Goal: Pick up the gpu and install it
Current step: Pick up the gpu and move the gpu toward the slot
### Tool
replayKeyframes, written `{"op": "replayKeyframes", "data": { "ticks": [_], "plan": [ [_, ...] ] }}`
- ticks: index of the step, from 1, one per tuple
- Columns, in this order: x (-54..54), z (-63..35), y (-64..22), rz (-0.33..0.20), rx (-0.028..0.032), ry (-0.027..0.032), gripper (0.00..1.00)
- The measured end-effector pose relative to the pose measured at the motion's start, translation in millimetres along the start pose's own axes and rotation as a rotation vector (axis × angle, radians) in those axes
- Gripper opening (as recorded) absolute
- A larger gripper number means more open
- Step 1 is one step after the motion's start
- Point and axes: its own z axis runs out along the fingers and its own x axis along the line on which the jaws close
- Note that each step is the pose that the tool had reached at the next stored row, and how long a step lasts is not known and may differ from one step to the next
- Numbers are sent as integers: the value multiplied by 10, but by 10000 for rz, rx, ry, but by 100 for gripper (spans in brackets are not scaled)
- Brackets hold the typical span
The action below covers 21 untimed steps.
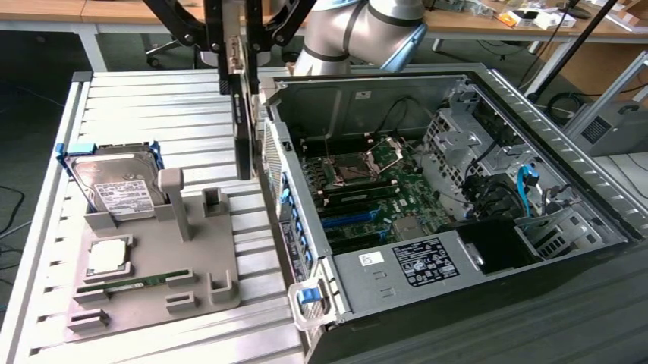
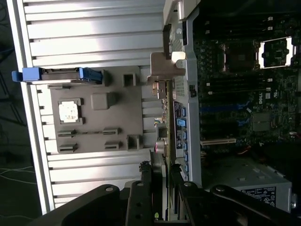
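Hand [image 1: 236,70] clamped on gpu [image 1: 243,133], beside case [image 1: 377,284]

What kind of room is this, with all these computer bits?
Probably a robot lab or workshop: a robot arm stands by an open computer case, and a hard drive sits in a grey holder.
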Motion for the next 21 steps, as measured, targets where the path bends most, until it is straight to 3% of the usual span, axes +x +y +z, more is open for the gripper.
{"op": "replayKeyframes", "data": {
  "ticks": [21],
  "plan": [
    [-120, 21, 10, -9, 332, -24, 27]
  ]
}}
